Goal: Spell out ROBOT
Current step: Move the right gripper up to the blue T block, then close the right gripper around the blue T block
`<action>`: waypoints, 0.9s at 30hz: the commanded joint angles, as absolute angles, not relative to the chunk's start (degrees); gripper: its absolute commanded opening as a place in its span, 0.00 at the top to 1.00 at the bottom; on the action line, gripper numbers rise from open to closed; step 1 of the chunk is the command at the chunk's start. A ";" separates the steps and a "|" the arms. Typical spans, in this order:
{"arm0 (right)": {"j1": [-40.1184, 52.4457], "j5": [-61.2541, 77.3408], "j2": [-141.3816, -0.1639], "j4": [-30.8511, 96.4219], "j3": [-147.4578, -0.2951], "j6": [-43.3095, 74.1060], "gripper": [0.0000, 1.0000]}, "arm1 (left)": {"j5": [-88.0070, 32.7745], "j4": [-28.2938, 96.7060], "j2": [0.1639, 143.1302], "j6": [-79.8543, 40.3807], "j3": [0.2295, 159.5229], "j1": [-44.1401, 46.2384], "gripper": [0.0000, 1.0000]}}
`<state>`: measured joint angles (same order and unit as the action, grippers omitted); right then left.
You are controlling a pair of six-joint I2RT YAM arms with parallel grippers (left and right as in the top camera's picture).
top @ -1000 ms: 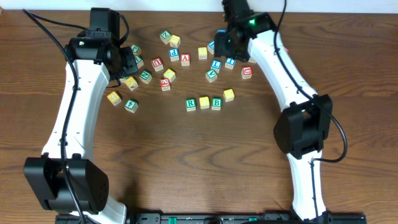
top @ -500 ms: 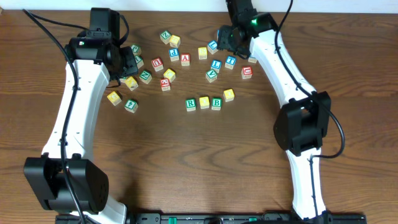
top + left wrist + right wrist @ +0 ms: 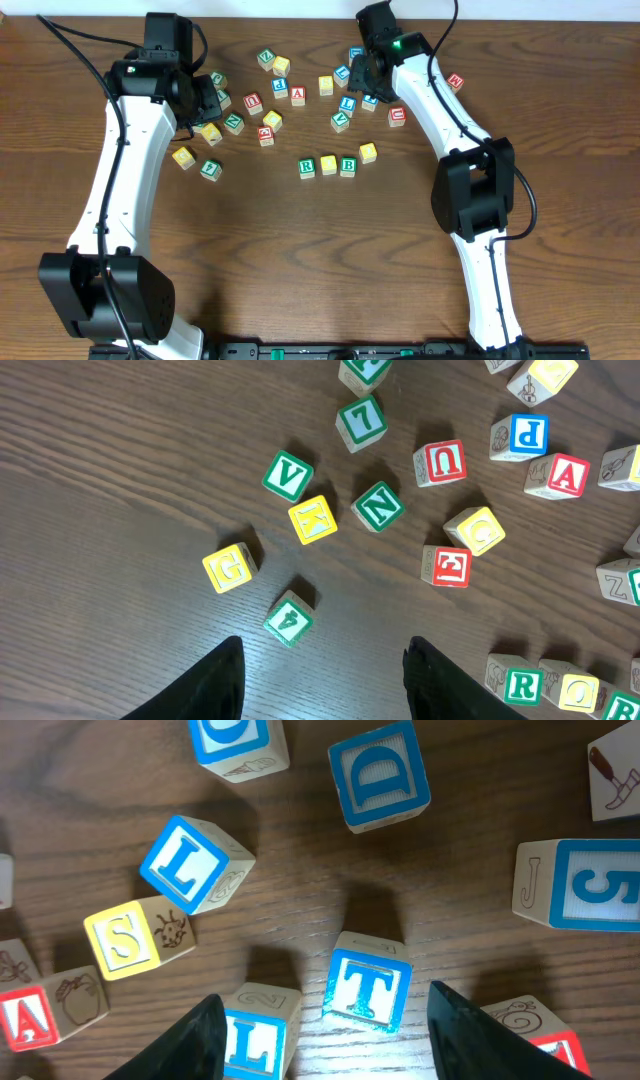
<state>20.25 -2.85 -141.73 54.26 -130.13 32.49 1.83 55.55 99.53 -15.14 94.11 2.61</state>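
In the overhead view the green-framed R (image 3: 307,167), a yellow cube (image 3: 328,166) and the green-framed B (image 3: 348,166) stand in a row mid-table. A second yellow cube (image 3: 368,152) sits just up and right of B. The blue-framed T (image 3: 368,988) lies on the table between my right gripper's open fingers, not touched; it also shows in the overhead view (image 3: 371,99). My right gripper (image 3: 325,1000) hovers above it. My left gripper (image 3: 322,655) is open and empty over bare wood; R (image 3: 522,685) and the yellow cube (image 3: 577,693) show at its right.
Blue L (image 3: 255,1042), tilted blue L (image 3: 190,863), blue D (image 3: 380,777), blue 5 (image 3: 600,885) and yellow S (image 3: 122,942) crowd round the T. Green 4 (image 3: 288,620), yellow G (image 3: 229,568), red E (image 3: 447,566) lie near the left gripper. Red A (image 3: 297,94) sits at the back.
The right arm has swung, its elbow moving left, while its gripper stays over the blue cubes at the back. The left arm and the cubes have not moved.
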 commanded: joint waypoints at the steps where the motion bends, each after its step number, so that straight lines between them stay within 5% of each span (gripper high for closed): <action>1: 20.56 -4.49 -143.52 54.06 -131.02 33.47 0.43 | 2.15 55.86 99.00 -14.66 94.08 2.48 0.49; 27: 20.47 -5.69 -147.33 53.52 -131.04 34.17 0.65 | 2.15 55.86 99.00 -14.66 94.08 2.48 0.49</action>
